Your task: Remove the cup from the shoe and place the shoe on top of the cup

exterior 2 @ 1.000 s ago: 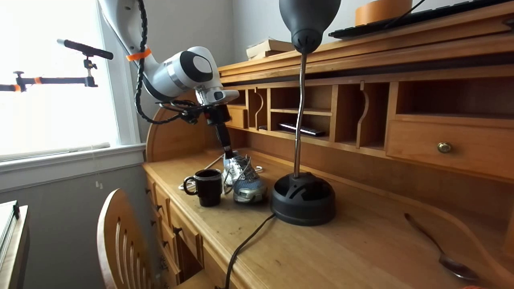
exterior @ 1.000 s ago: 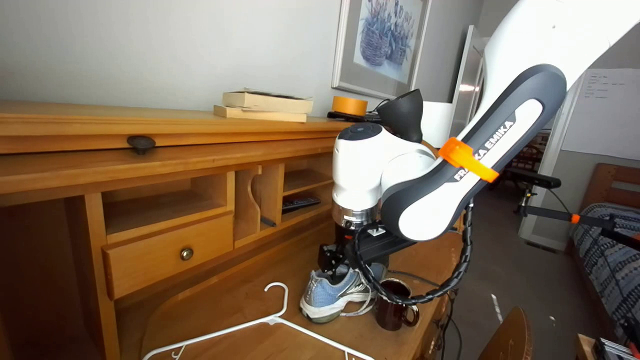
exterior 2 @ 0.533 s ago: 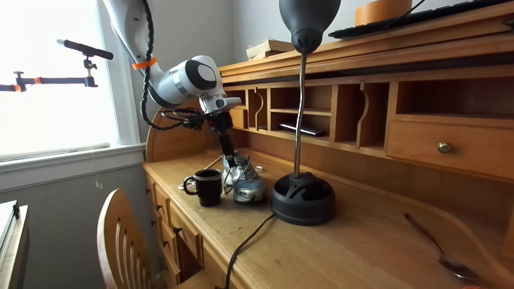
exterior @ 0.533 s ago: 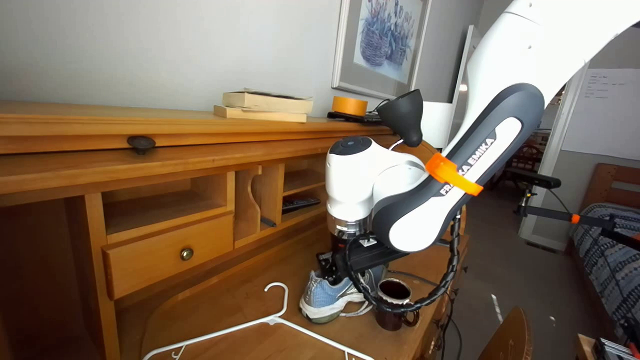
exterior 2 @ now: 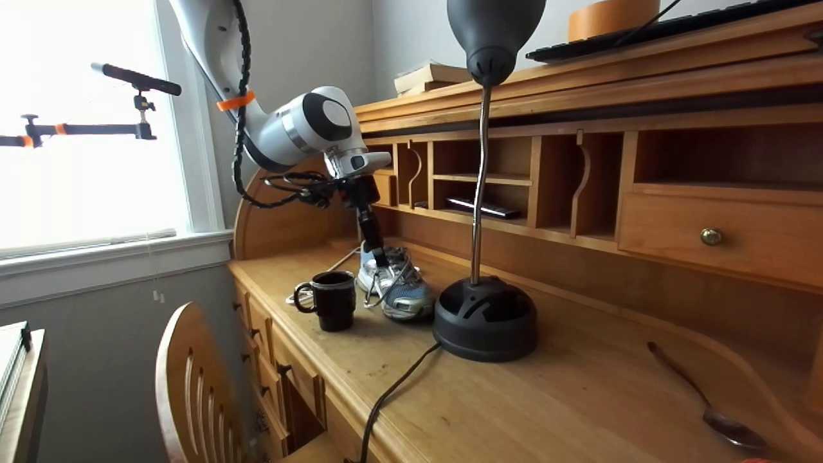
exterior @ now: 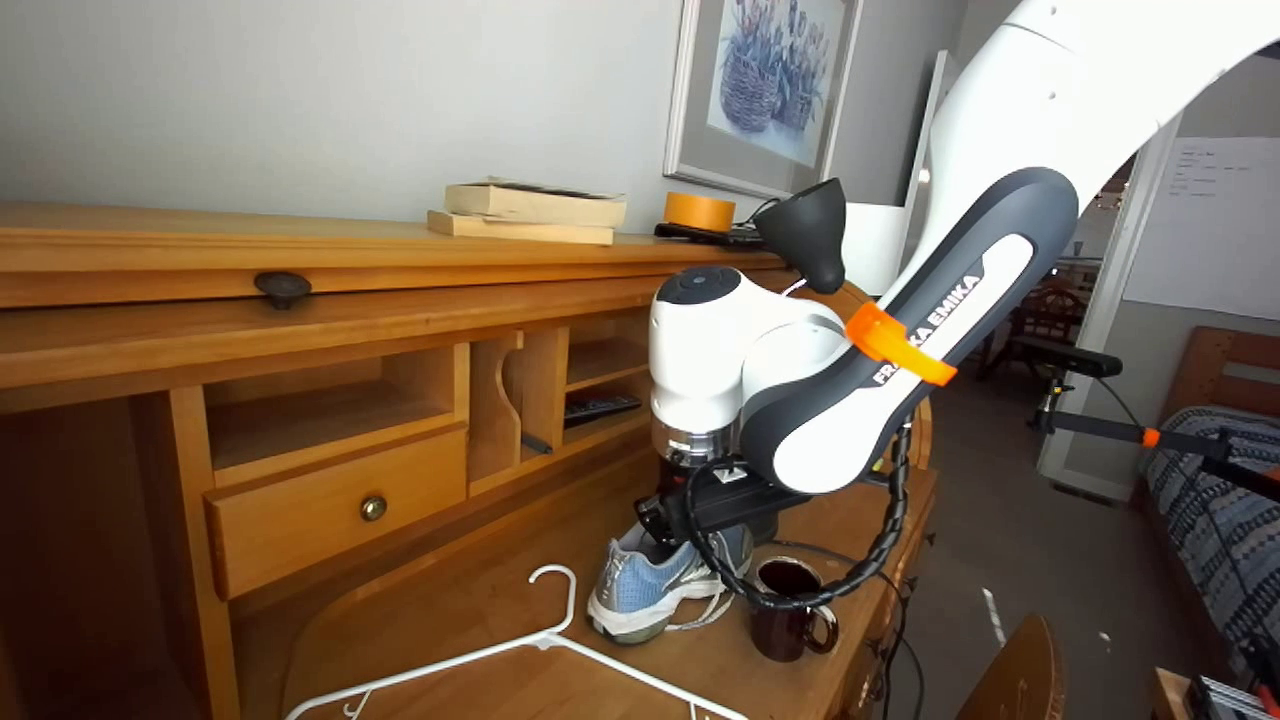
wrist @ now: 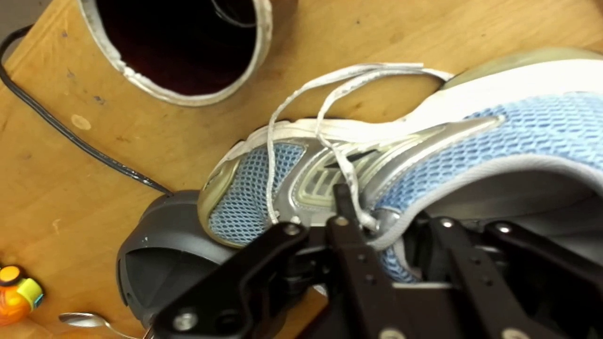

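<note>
The mug [exterior 2: 335,310] is out of the shoe [exterior 2: 411,294], upright on the bench [exterior 2: 546,399] just left of it in an exterior view. The end effector [wrist: 382,213] appears to pinch the shoe's opening edge. Lifting seems in hand; next, raise it clear and lower it onto the mug.

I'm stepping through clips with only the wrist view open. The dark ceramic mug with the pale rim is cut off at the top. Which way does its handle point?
Observer: In both exterior views, the mug has its handle pointing away from the light blue and white mesh sneaker.
Reviewer: Does anything rise from the round black plastic base near the sneaker?
Observer: Yes, in an exterior view a thin silver metal gooseneck runs up to a black lampshade.
</note>
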